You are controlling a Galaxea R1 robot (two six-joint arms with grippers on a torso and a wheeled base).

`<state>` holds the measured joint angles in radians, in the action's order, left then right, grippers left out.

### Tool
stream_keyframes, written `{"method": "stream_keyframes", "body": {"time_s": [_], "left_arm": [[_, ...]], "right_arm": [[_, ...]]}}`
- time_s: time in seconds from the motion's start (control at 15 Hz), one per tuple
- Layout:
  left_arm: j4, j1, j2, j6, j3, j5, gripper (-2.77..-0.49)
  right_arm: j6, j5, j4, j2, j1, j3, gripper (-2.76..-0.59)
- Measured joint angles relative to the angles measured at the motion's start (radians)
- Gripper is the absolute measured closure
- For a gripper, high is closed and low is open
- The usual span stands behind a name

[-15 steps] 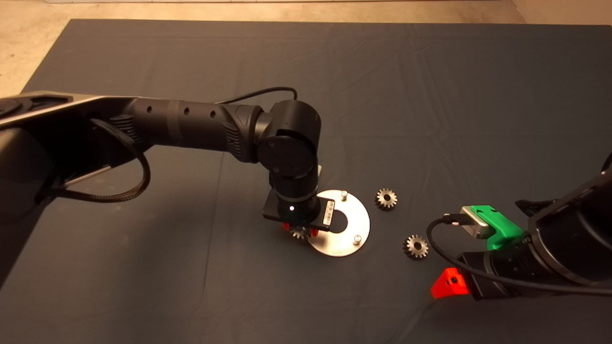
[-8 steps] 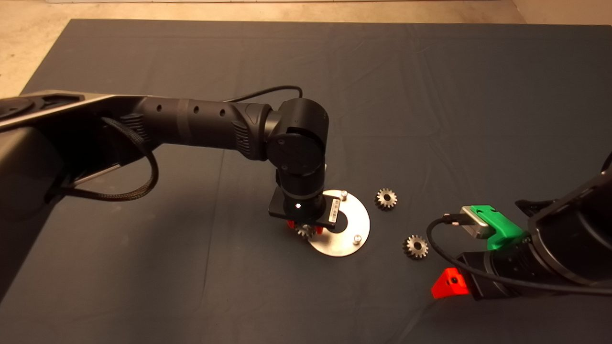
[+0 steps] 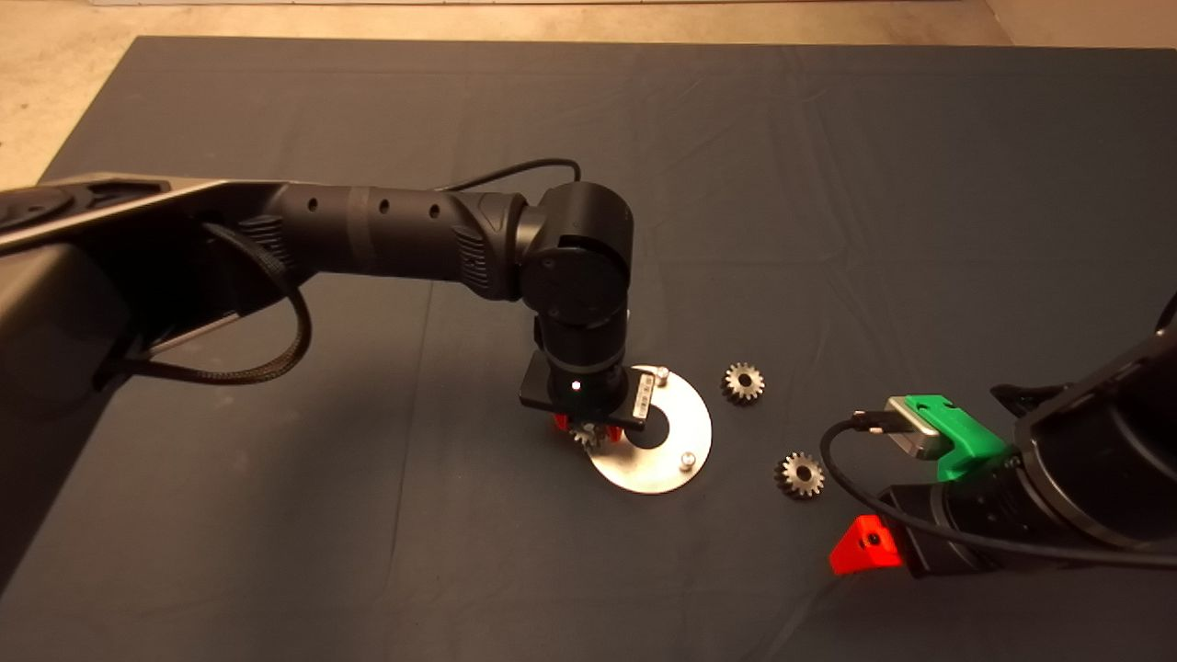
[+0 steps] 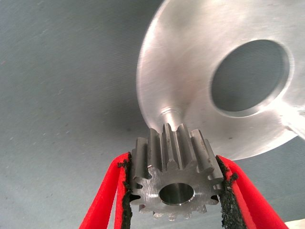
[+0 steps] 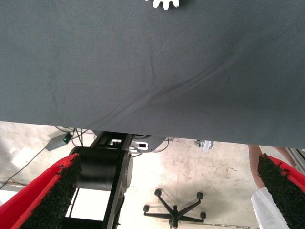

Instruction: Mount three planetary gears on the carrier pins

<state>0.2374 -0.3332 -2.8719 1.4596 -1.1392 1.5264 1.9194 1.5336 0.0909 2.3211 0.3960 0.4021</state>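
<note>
since a second before, the left gripper (image 4: pixel 174 191) had carried its planetary gear (image 4: pixel 175 179) from the disc's (image 3: pixel 676 460) outer edge inward over its left rim, and its jaws stayed clamped on the gear's flanks just above a carrier pin (image 4: pixel 170 114). two more pins (image 3: pixel 661 372) (image 3: pixel 686 456) stood bare. two other gears (image 3: pixel 743 382) (image 3: pixel 799 475) lay on the mat (image 3: pixel 828 184) right of the disc. the right gripper (image 3: pixel 869 547) waited at the lower right edge, jaws spread wide and holding nothing.
</note>
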Motion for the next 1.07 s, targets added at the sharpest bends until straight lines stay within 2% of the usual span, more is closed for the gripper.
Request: {"method": "stream_keyframes", "body": {"time_s": [1.07], "left_arm": [[0.001, -0.002, -0.018, -0.036, -0.037, 0.000, -0.95]], "right_arm": [[0.000, 0.000, -0.001, -0.002, 0.000, 0.000, -2.75]]}}
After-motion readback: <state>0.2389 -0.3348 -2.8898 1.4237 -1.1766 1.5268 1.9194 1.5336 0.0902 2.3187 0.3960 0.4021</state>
